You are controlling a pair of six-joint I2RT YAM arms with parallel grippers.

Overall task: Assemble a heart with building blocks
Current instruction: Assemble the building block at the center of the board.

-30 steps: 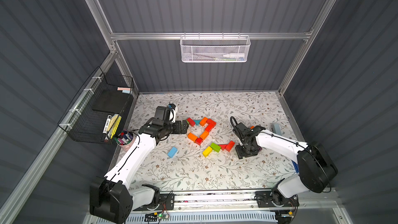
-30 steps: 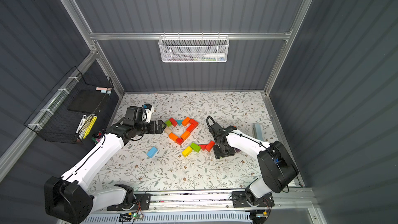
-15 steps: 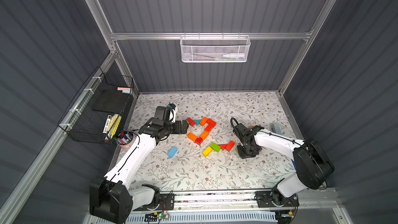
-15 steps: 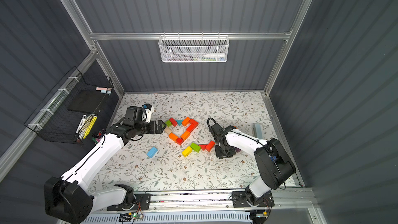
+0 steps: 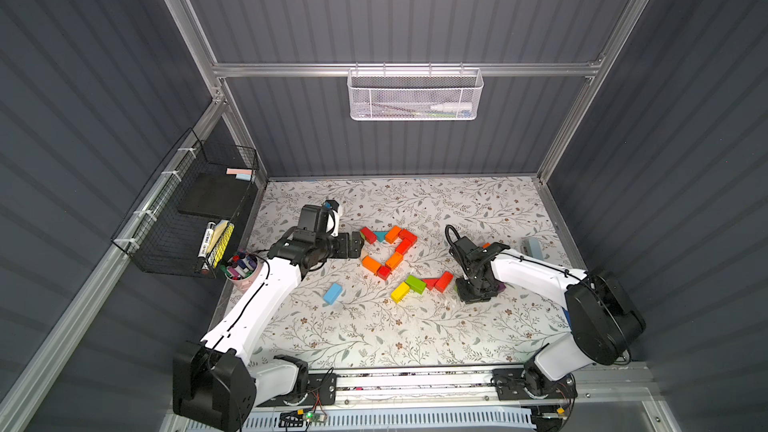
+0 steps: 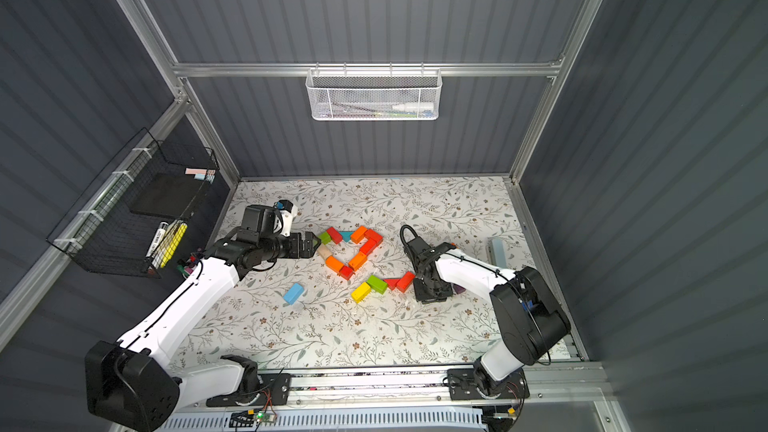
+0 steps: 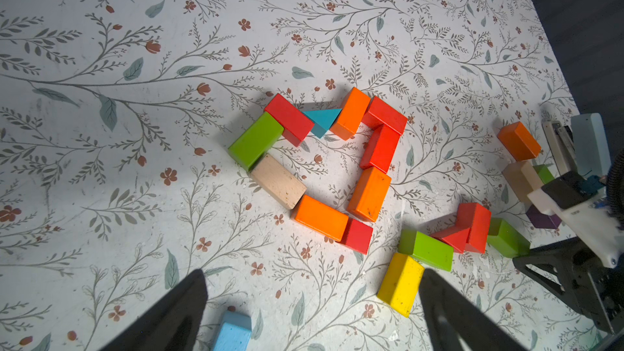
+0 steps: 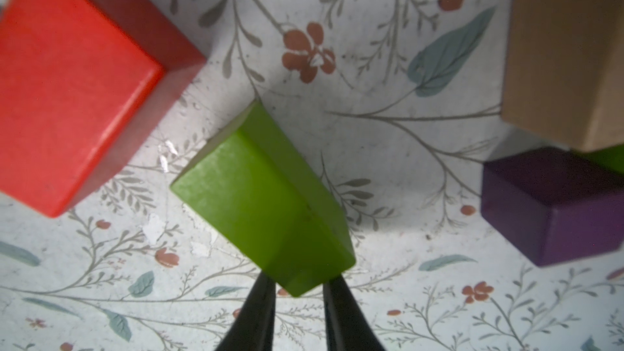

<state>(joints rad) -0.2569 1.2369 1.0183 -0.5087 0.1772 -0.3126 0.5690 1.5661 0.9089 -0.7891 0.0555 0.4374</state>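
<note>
Right gripper (image 8: 299, 281) points straight down, pinching the end of a green block (image 8: 263, 197) just right of the heart outline (image 7: 320, 217). Left gripper (image 7: 312, 273) hangs wide open at the outline's left edge, with roomy bare mat (image 5: 415, 201) beyond.

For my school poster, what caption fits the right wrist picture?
Right end effector pinches a green block between a red block and a purple block.

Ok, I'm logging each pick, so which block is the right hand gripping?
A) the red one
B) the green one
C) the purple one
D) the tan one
B: in the right wrist view the right hand grips one end of the green block; the red block and purple block lie apart from it.
</note>
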